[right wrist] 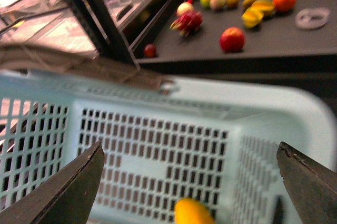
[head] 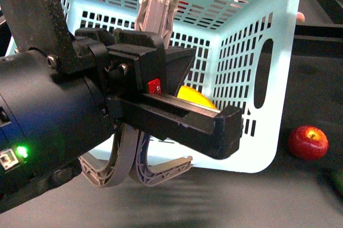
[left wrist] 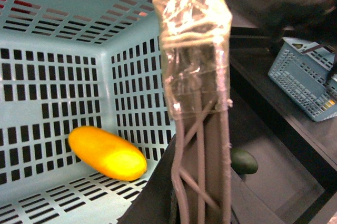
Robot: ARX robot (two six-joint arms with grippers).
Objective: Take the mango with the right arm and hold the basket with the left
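The pale turquoise basket (head: 252, 51) stands on the dark counter. One of its grey-brown handles (left wrist: 197, 129), wrapped in clear tape higher up, stands upright. My left gripper (left wrist: 196, 205) is shut on that handle, and the bulky black left arm (head: 53, 110) fills the near left of the front view. The yellow mango (left wrist: 108, 153) lies on the basket's floor near a corner. It also shows in front of the slotted wall (head: 195, 96). My right gripper (right wrist: 189, 184) hangs open above the basket's inside, clear of the mango (right wrist: 192, 212), with nothing between its jaws.
A red apple (head: 308, 142) lies on the counter right of the basket. Two curved grey pieces show at its near wall. A dark green fruit (left wrist: 243, 162) sits outside the basket. Beyond its far rim (right wrist: 210, 97), a shelf holds several fruits, among them an apple (right wrist: 231, 39).
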